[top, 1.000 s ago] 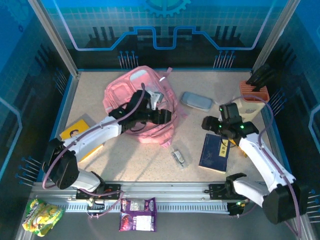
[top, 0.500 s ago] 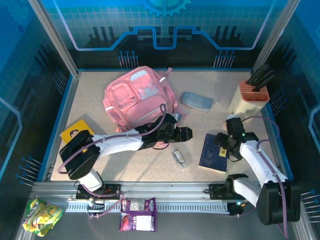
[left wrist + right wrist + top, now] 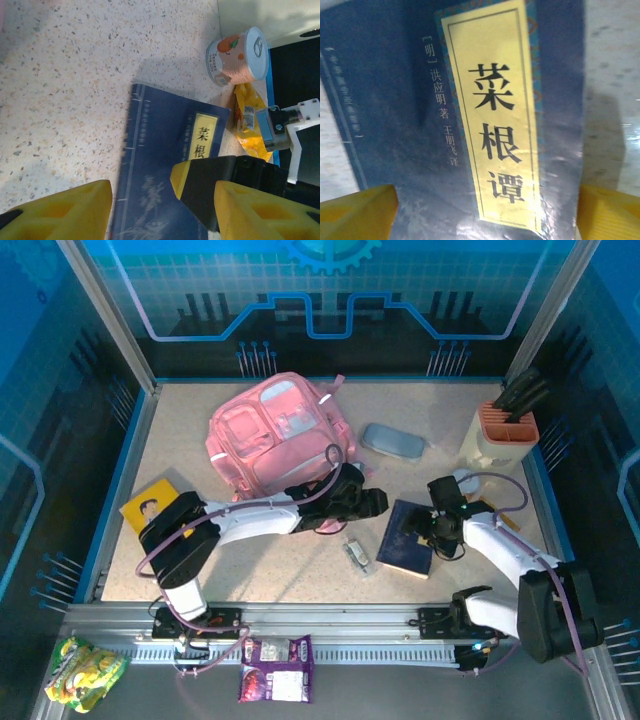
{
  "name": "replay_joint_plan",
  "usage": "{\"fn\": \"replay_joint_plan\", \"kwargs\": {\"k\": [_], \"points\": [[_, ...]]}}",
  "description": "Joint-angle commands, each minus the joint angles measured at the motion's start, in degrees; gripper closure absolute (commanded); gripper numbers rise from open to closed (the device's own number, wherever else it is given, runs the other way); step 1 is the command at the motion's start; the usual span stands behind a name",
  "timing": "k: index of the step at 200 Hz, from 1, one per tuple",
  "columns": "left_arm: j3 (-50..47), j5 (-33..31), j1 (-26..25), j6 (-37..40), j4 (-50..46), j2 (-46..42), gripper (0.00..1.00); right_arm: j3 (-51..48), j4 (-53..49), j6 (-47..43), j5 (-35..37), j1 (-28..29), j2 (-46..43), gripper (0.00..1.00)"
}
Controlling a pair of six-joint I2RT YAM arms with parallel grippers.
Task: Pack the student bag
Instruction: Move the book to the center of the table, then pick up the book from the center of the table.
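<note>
Pink fabric with pale pocket panels marks the student bag (image 3: 275, 435), which lies at the back of the bench (image 3: 290, 575), left of centre, pocket side up. Whether its main zip is undone I cannot tell. Near its right side lies a grey pencil case (image 3: 393, 442), and by the far right corner stands a cream holder (image 3: 503, 435) with an orange top and dark handles sticking out.

The left arm reaches from its base across the front of the bag. The left gripper (image 3: 370, 504) sits just off the bag's near right corner, beside a blue book (image 3: 398, 552) that lies flat on the bench. Seen from the left wrist, its yellow fingers (image 3: 60, 210) stand apart above the book's end with nothing between them, so this gripper is partly spread and has hold of nothing.

The right gripper (image 3: 422, 528) is over the book's right part. From the right wrist, its yellow fingers (image 3: 355, 212) are spread wide at either side, and the cover's yellow title label with Chinese characters fills the gap between them. From the left wrist, one of its black, yellow-tipped fingers comes down onto the cover beside that label. Whether it presses on the cover or hovers just above it I cannot tell, but the book is not clasped.

Beyond the book, near the holder's base, is a small can (image 3: 237, 55) with fruit on its label. A yellow packet (image 3: 247, 115) lies just beside the book's corner. A yellow book (image 3: 150, 508) lies near the bench's left edge.
</note>
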Motion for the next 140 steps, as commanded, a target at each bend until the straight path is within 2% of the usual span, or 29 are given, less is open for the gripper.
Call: {"fn": "replay_joint_plan", "kwargs": {"k": [1,11,27,41,49,86,103,140], "points": [[3.83,-0.89,0.53,-0.12,-4.9,3.16,0.45,1.61,1.19,-1.67,-4.32,-0.96,-1.67,0.16],[5.6,-0.57,0.59,0.29,-6.44,4.75,0.46,0.55,1.72,-3.6,-6.62,-3.16,-2.63,0.19],[7.85,-1.36,0.59,0.84,-8.43,6.35,0.49,-0.7,1.45,-6.2,-10.85,-7.08,-3.38,0.28],[8.9,-1.26,0.59,0.92,-8.89,7.55,0.51,-1.18,0.81,-8.64,-12.09,-8.01,-3.59,0.33],[9.48,-1.27,0.52,0.88,-9.51,8.23,0.56,-1.07,-0.26,-9.64,-12.06,-8.03,-3.4,0.34],[10.34,0.85,0.46,-0.12,-8.5,12.03,0.62,-1.01,-1.83,-11.96,-12.3,-7.93,-1.73,0.35],[10.26,1.11,0.41,-0.54,-7.49,13.06,0.64,-0.92,-2.61,-12.54,-11.11,-7.83,-0.41,0.29],[12.13,2.61,0.41,-0.02,-7.75,15.88,0.67,-0.28,-2.94,-12.75,-7.87,-6.76,1.33,0.27]]}}
